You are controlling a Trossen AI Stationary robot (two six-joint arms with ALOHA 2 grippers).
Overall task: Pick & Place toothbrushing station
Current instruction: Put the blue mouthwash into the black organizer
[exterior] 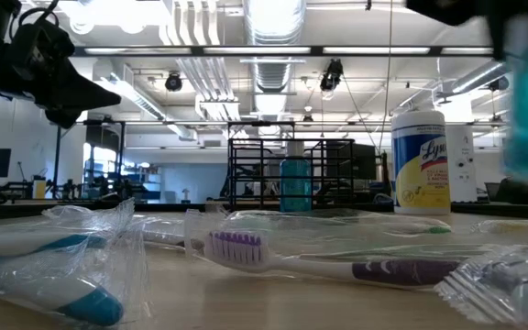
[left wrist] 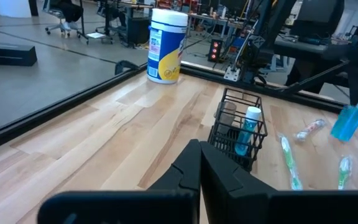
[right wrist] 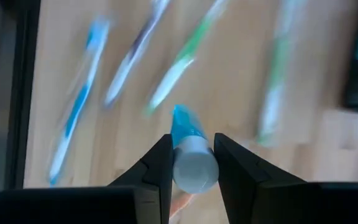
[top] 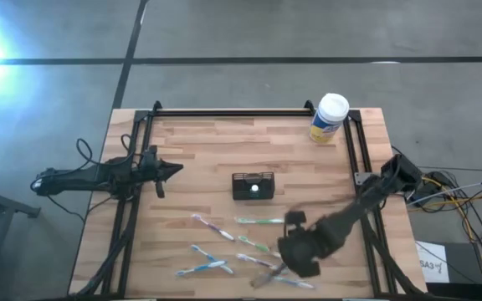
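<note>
Blue toothpaste tube (right wrist: 188,146), white cap toward wrist, clamped in my right end effector (right wrist: 191,163), lifted over toothbrushes (top: 259,221), near-side of toothbrushing station (top: 253,186) at tabletop (top: 191,150) centre. Carry level, tube upright, lower into free slot. Left end effector (left wrist: 200,171) clenched, empty, left of station.

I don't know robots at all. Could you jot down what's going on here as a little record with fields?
Table: wood top, seen from above
Holder: black wire rack mid-table, a blue tube already inside
Toothbrushes: several wrapped ones lying flat in front of the rack
Canister: yellow, white cap, back right corner
Right gripper: over the near edge, closed on a blue tube with a white cap
Left gripper: shut, empty, waiting at the left side
</note>
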